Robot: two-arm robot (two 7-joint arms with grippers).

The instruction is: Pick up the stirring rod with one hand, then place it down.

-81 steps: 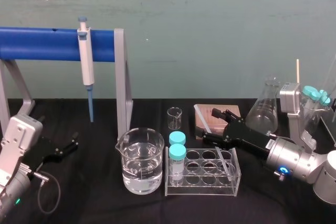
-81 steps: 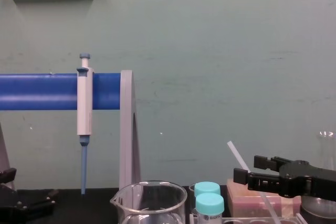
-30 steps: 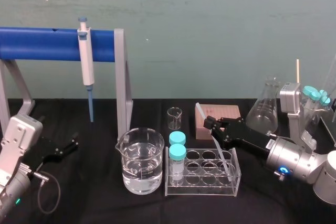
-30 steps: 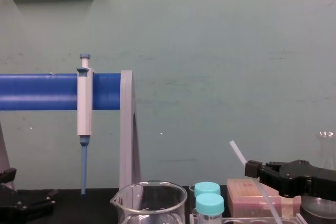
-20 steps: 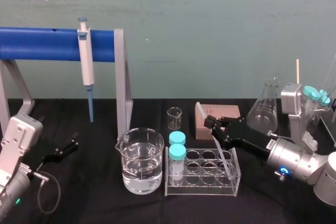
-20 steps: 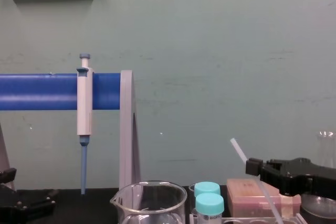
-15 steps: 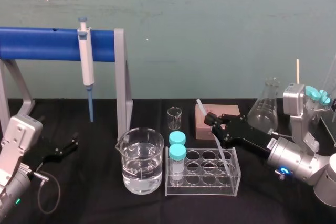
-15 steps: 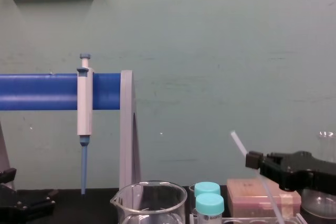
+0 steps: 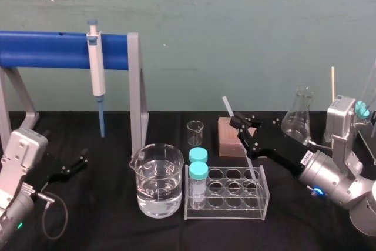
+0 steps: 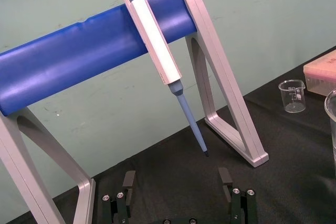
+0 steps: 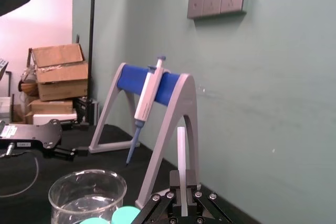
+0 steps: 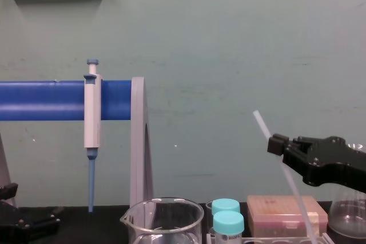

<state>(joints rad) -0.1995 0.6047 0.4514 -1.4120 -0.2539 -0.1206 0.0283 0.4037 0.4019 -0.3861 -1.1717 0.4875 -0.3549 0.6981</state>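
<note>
The stirring rod (image 9: pixel 227 105) is a thin whitish stick held tilted, upper end toward the wall, lower end down by the clear tube rack (image 9: pixel 226 195). My right gripper (image 9: pixel 239 126) is shut on its upper part, above the rack and in front of the pink block (image 9: pixel 226 136). The chest view shows the rod (image 12: pixel 261 121) slanting through the black right gripper (image 12: pixel 278 144). In the right wrist view the rod (image 11: pixel 181 156) stands between the fingers (image 11: pixel 173 199). My left gripper (image 10: pixel 177 182) rests open on the black table at the left (image 9: pixel 73 166).
A blue-and-white pipette (image 9: pixel 96 69) hangs on the blue-bar stand (image 9: pixel 59 49). A beaker of water (image 9: pixel 157 180), a small beaker (image 9: pixel 195 131) and two teal-capped tubes (image 9: pixel 198 174) in the rack stand mid-table. A conical flask (image 9: pixel 296 119) is at the right.
My right gripper has risen with the rod, lifting it up from the level of the pink block and rack. The left arm has not moved.
</note>
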